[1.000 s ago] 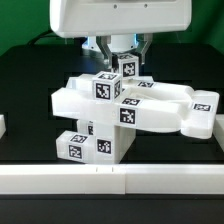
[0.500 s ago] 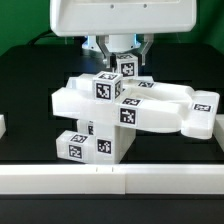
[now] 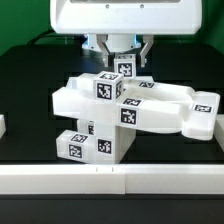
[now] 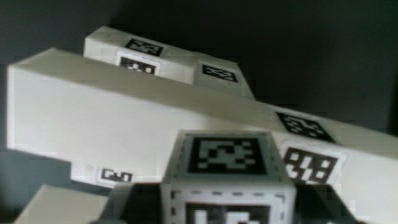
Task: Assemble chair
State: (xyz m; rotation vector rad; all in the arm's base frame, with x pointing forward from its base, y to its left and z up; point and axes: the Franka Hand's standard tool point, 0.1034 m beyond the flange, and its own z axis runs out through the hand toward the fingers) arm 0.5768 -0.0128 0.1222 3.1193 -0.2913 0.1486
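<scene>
Plainly, the stiff, light, slick chair point(image 3: 130, 110) is gripped by the hand point(image 3: 123, 62) at its twelve-o'clock cube point(image 3: 125, 68), a sound hold.

From my seat the chair point(image 3: 130, 112) reads plain white all over, each block and slab stamped with square tags in black-and-white checker patterns. The small cube point(image 3: 125, 68) on top carries the same kind of tag, and close up in the wrist view the chair point(image 4: 107, 110) looks greyish white, its tags dark on pale. The bench point(image 3: 25, 130) is black, edged in front by a white rail point(image 3: 110, 180). The claw point(image 3: 118, 50) housing is glossy white.
</scene>
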